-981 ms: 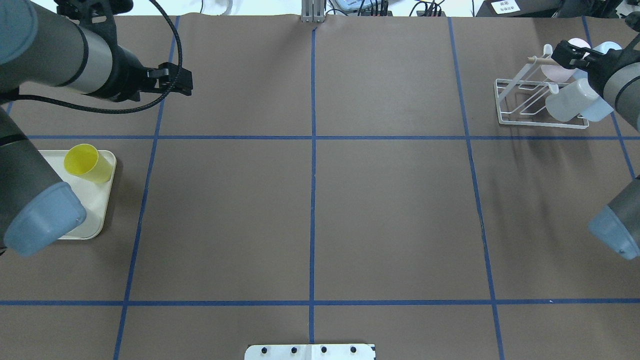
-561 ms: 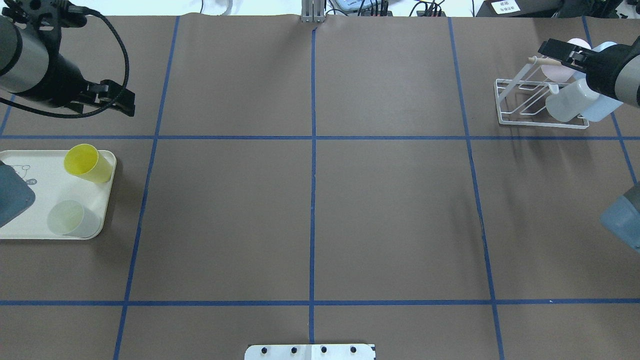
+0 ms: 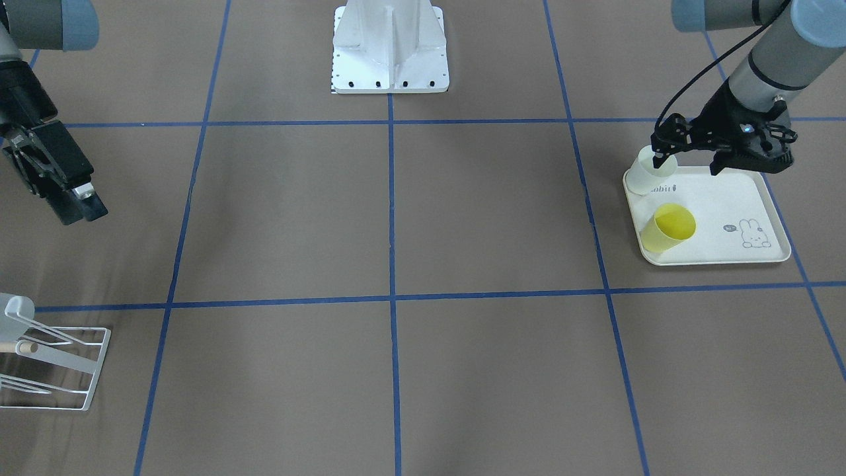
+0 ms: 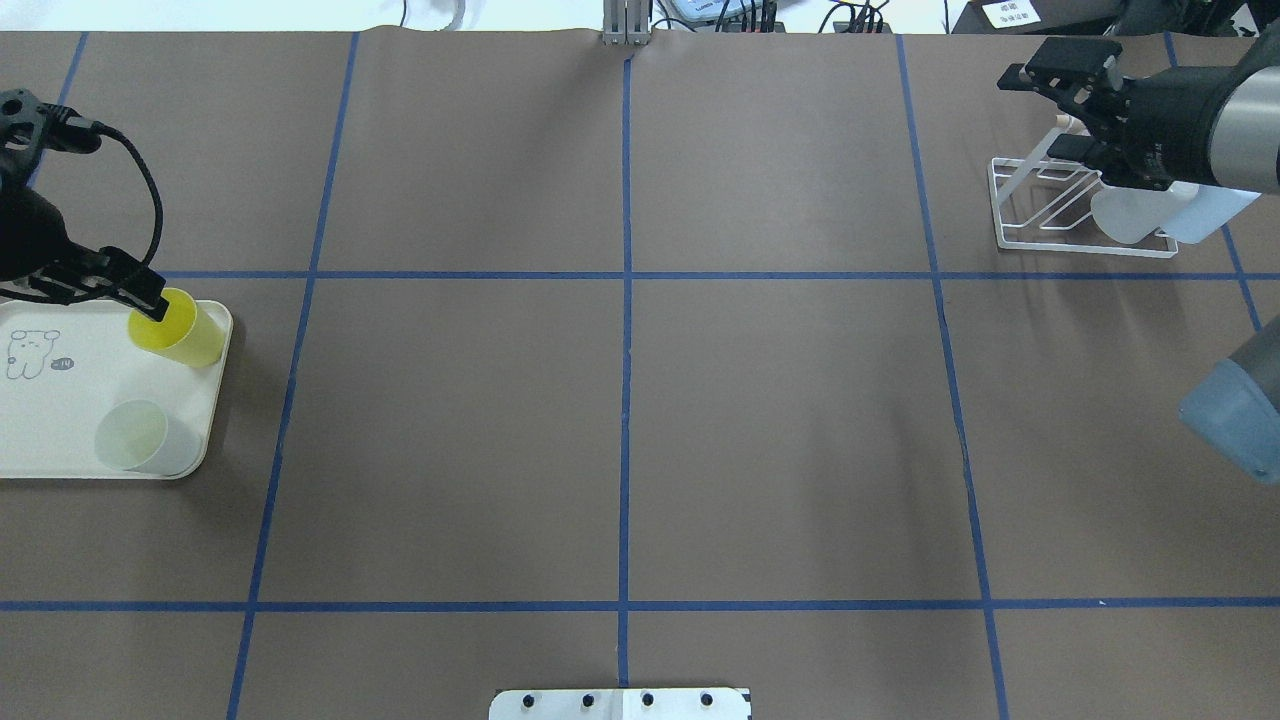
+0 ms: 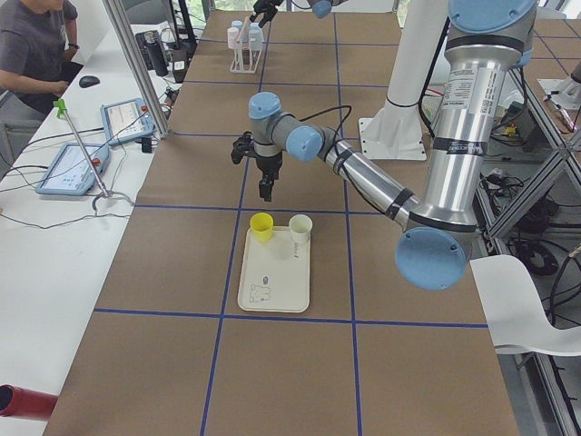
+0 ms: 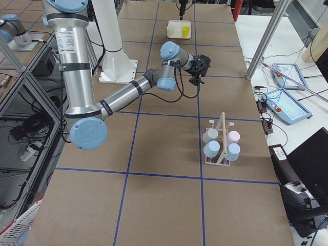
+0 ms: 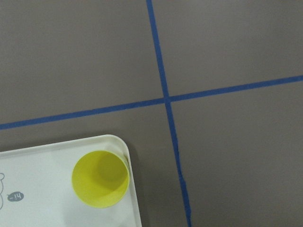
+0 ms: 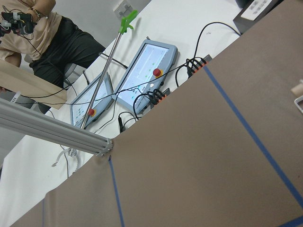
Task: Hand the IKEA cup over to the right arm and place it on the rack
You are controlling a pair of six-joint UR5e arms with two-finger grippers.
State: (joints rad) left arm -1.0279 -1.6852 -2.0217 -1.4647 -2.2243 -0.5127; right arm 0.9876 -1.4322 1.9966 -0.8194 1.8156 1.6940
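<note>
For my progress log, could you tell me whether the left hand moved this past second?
Yes: seen from overhead, the left hand swung left and down-frame to the yellow cup.

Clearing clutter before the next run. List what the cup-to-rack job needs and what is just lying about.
Job:
- left tool, open over the tray
- right tool, open by the rack
- yellow cup
- pale cup
- rabbit tray under both cups
- rack

Lying about:
- four racked cups
- pendants
- green-tipped pole
</note>
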